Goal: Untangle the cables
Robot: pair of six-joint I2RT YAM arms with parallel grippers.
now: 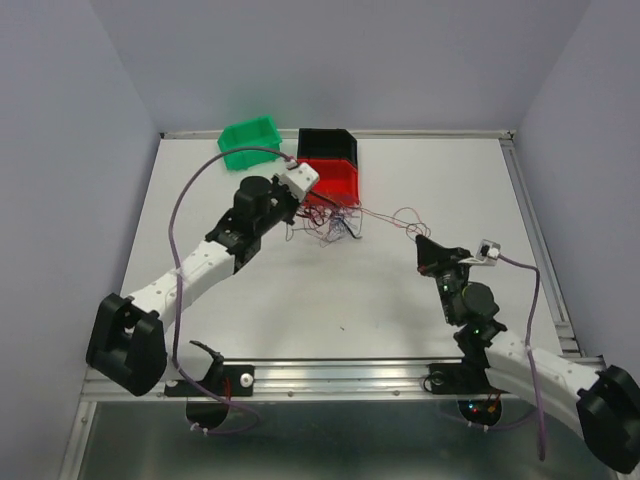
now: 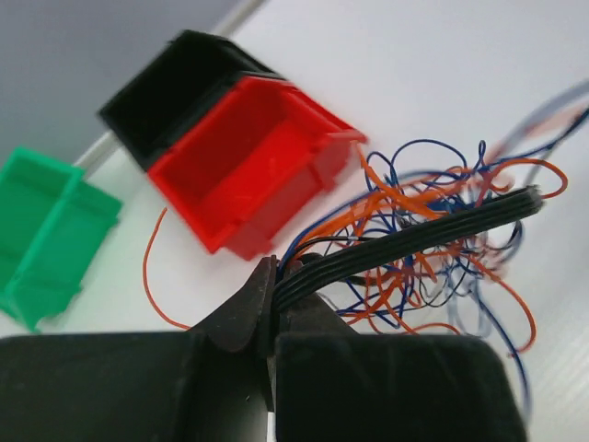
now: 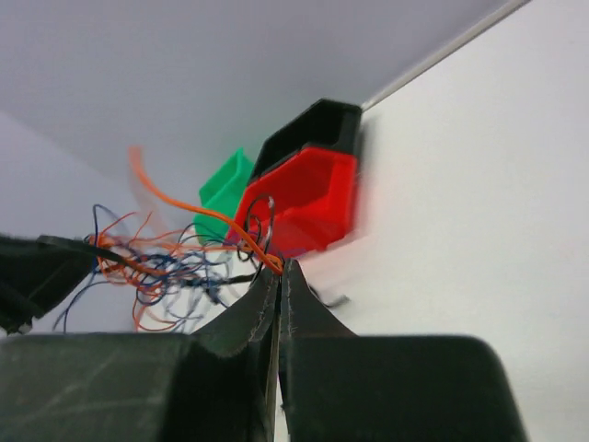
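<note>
Cables (image 1: 335,225): loose knot of hair-thin flexible wires in orange, dark blue, black and some red, looped and crossed over one another. In the top view the knot is sited past mid-surface toward 12 o'clock, just at 6 o'clock of the red bin (image 1: 335,178). Its long axis is drawn out roughly 9-to-3 o'clock, dipping slightly toward 4. A few thin strands are strung from the knot across to the right gripper (image 3: 280,276). The knot is lifted off the surface (image 1: 330,300).

Left gripper (image 2: 276,285): jaws are closed down onto a black ribbon (image 2: 414,241), which is flat, ribbed and matte, several wires side by side. In the left wrist view the ribbon is pointed straight out from the jaws toward 2 o'clock, cut end free. The tangle is bunched around and behind it, right at the fingertips.

Right gripper: jaws are pressed together, with an orange strand (image 3: 258,249) pinched at the tips. In the right wrist view the strand is led off toward 10 o'clock in a shallow arc. The bulk of the knot is seen at 9 o'clock, well apart from the tips.

Bins are hard moulded plastic, boxy and open-topped. The black bin (image 1: 328,143) is butted against the red bin at its 12 o'clock. The green bin (image 1: 250,140) is set near, at 9–10 o'clock, and skewed. The surface is smooth matte white.
</note>
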